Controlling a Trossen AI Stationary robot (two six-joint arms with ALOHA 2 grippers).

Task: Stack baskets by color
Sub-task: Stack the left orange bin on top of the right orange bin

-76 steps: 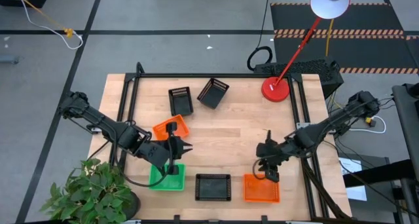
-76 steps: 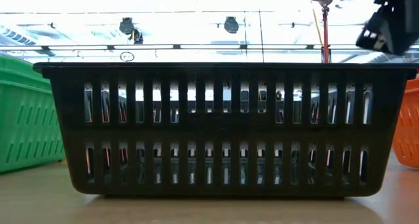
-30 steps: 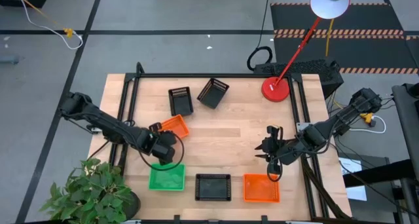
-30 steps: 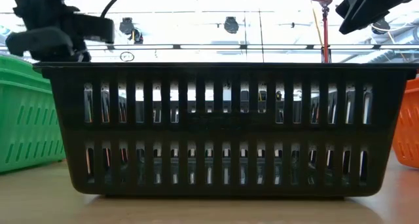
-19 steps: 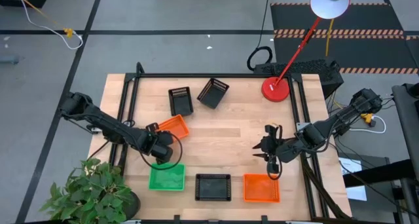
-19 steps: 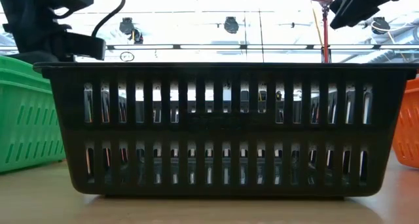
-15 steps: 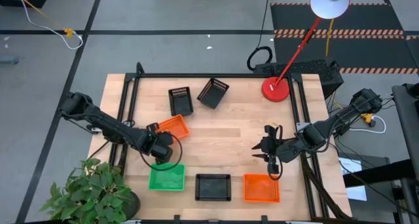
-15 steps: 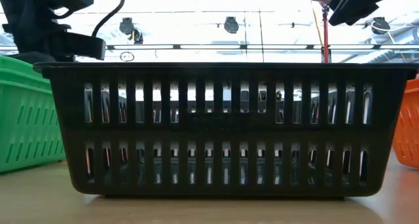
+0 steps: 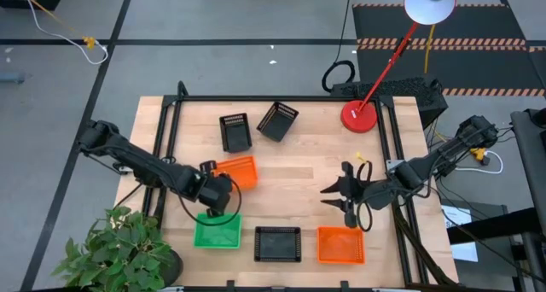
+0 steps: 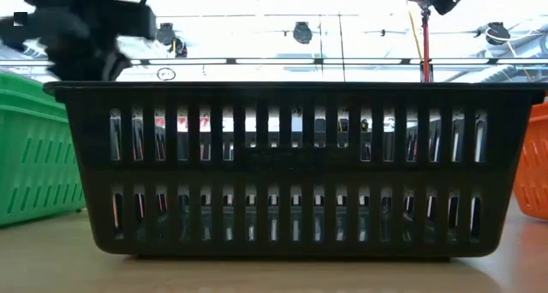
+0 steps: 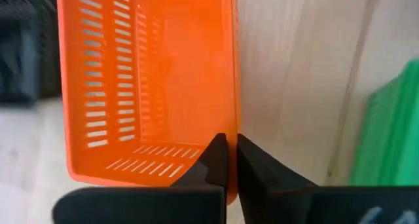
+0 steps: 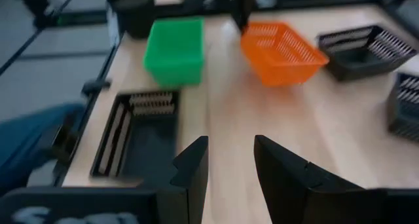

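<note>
An orange basket (image 9: 237, 172) sits left of the table's middle with my left gripper (image 9: 218, 179) shut on it. By the near edge stand a green basket (image 9: 217, 232), a black basket (image 9: 278, 243) and another orange basket (image 9: 341, 245). Two more black baskets (image 9: 235, 131) (image 9: 278, 119) are at the far side, the second turned at an angle. My right gripper (image 9: 338, 198) hovers open above the table, right of the middle, with nothing between its fingers (image 12: 190, 165). My left gripper pinches one side wall of the orange basket at its rim (image 11: 233, 129), close to a corner, one finger inside the basket and one outside. The fingers come from above, pointing steeply down. In the right wrist view the basket (image 12: 281, 50) sits tilted in the hold.
A red lamp base (image 9: 359, 117) stands at the far right with its arm rising over the table edge. A dark frame rail (image 9: 281, 98) runs along the table's sides. Bare wood lies in the middle (image 9: 290, 177). A potted plant (image 9: 119, 249) is off the near left corner.
My left gripper has come down and shut on the orange basket's wall. The basket has turned about and shifted toward the table's right. My right gripper has stayed open, tipped up toward level, and risen out of the low view.
</note>
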